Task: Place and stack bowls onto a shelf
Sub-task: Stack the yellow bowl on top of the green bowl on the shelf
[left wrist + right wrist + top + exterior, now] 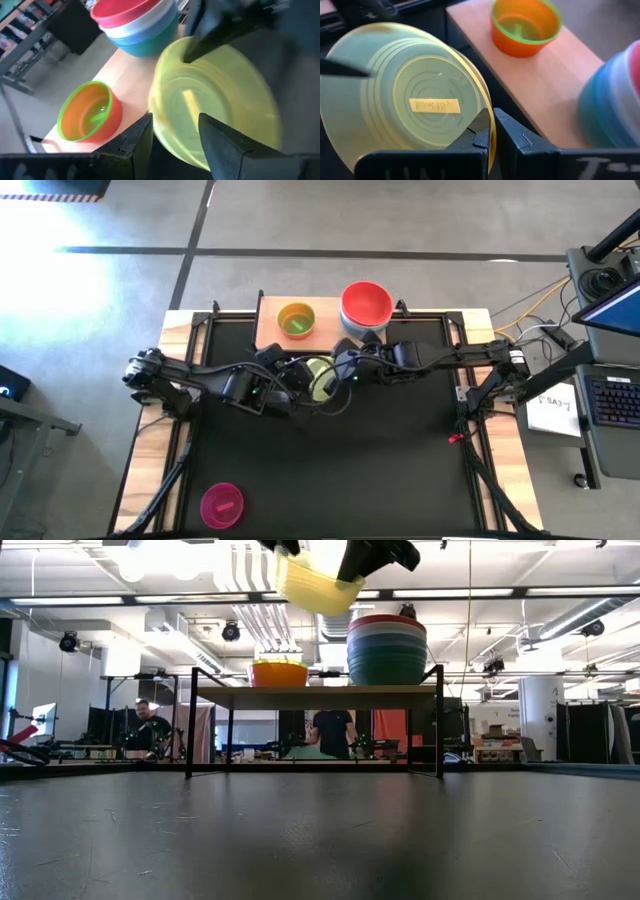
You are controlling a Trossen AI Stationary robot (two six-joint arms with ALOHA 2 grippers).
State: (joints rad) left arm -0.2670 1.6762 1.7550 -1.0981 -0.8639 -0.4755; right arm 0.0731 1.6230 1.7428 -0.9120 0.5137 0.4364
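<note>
Black mat on the bench [330, 470], near edge: magenta bowl [221, 504] sits alone, not yet shelved. Mid-bench, yellow-green bowl [410, 105] is held in the air, tilted, base label showing; right pincer [492, 131] is clamped on its rim, left pincer [172, 131] has fingers apart around the opposite rim, looks like a handover. Far side, shelf [325, 330] carries the red-topped large stack [366, 305] and the green bowl nested in orange-red [296, 318]. Judging by this, six placed, two left.
</note>
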